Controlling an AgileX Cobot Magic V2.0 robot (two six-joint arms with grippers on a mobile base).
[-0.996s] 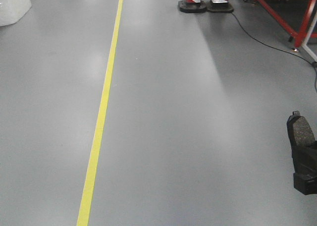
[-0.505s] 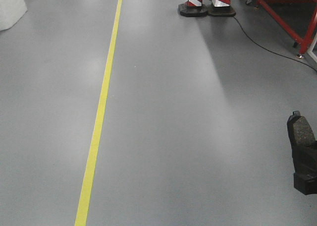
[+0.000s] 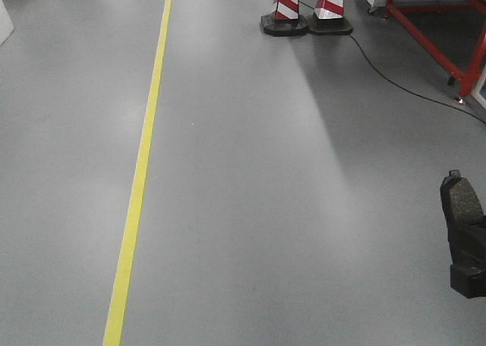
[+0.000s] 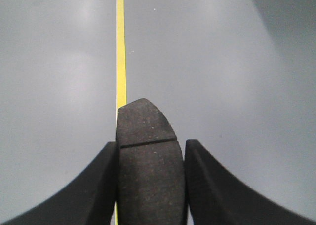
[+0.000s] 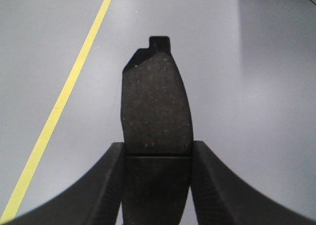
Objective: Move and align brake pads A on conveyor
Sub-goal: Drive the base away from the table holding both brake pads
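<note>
Line (image 3: 140, 171) and cones (image 3: 304, 12) have slid left, so the robot is turning. Left hand (image 4: 150, 151) and right hand (image 5: 158, 153) each clamp a pad (image 4: 145, 129); conveyor partly seen.

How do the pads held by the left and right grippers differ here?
The left pad ends in a plain rounded tip; the right pad has a small square tab at its tip. The left pad pokes only slightly past the left gripper; the right pad reaches well past the right gripper. Both are dark, speckled, grooved and clamped.
</note>
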